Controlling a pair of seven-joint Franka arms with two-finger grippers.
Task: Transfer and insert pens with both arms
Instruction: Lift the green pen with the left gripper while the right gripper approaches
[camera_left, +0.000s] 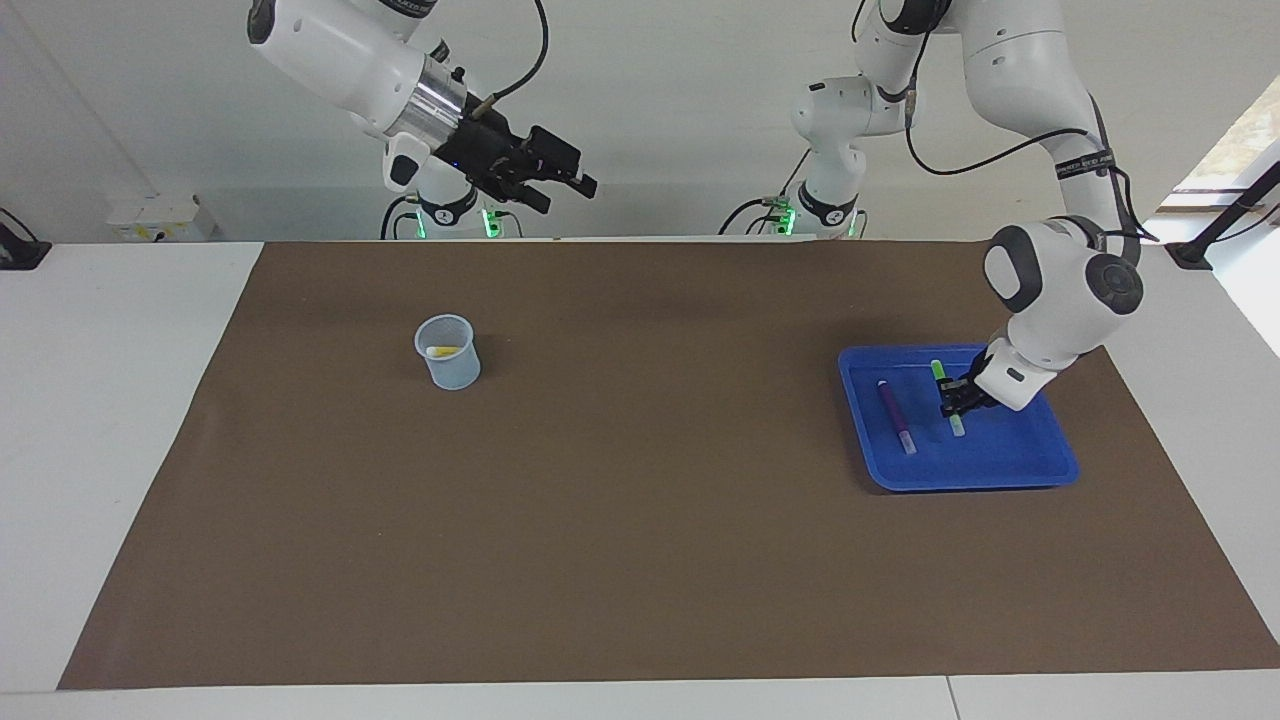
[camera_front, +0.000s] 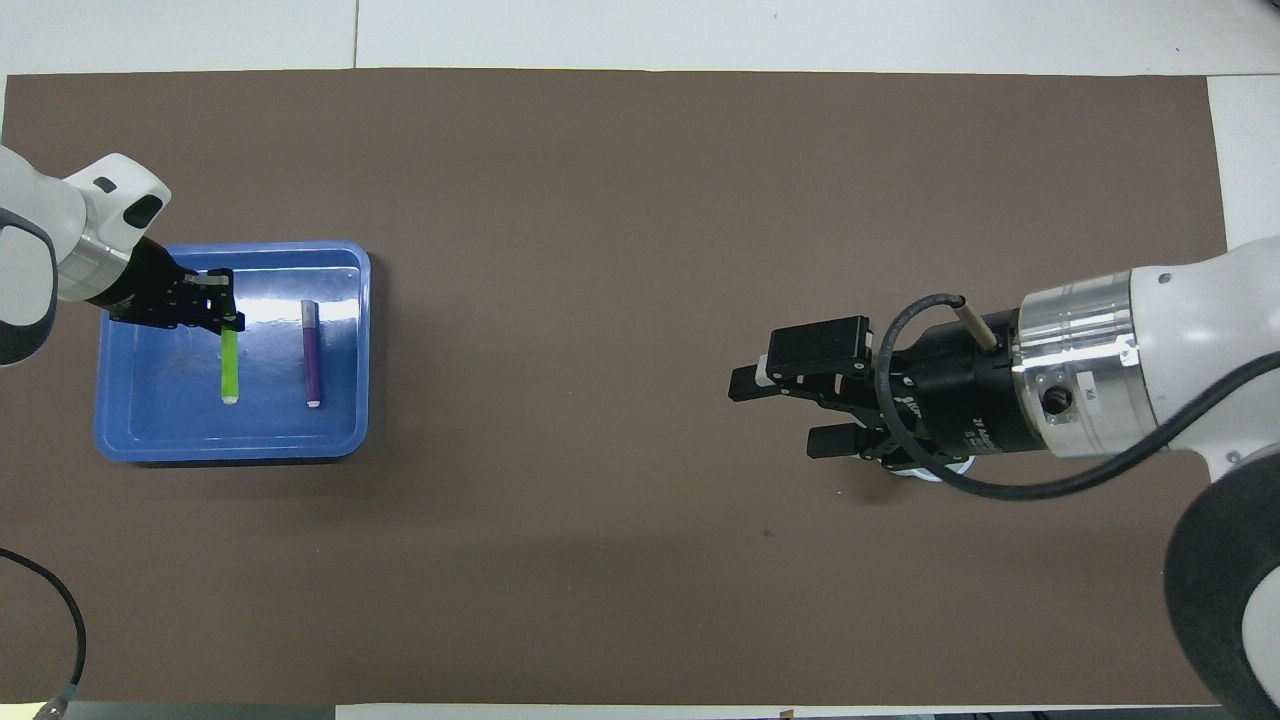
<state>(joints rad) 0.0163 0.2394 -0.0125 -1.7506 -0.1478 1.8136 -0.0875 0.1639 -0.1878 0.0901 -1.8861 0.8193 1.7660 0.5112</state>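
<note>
Facing view
Counter (camera_left: 130, 420): white top, largely covered by a brown mat (camera_left: 650, 520).
Blue tray (camera_left: 1040, 465): on the mat toward the left arm's end.
Purple pen (camera_left: 896, 415): lies flat in the tray, pale cap pointing away from the robots.
Green pen (camera_left: 946, 397): gripped near its cap end, pale cap at the end away from the robots; it seems raised off the tray floor, though contact is hard to judge.
Left claw (camera_left: 951, 398): clenched on the green pen, over the tray.
Cup (camera_left: 448, 351): translucent, pale blue, upright on the mat toward the right arm's end.
Yellow pen (camera_left: 441, 351): inside the cup, leaning on its wall.
Right claw (camera_left: 565, 186): raised high in the air at the robots' edge of the mat, fingers spread, holding nothing.

Overhead view
Blue tray (camera_front: 130, 440): both pens show side by side over it, apart from each other.
Green pen (camera_front: 230, 364): its green end sticks out from the left claw's fingertips.
Left claw (camera_front: 225, 303): grasping the green pen, over the tray's edge farther from the robots.
Purple pen (camera_front: 313, 354): untouched, beside the green pen.
Right claw (camera_front: 790, 412): released, covering nearly all of the cup (camera_front: 935, 474).
</note>
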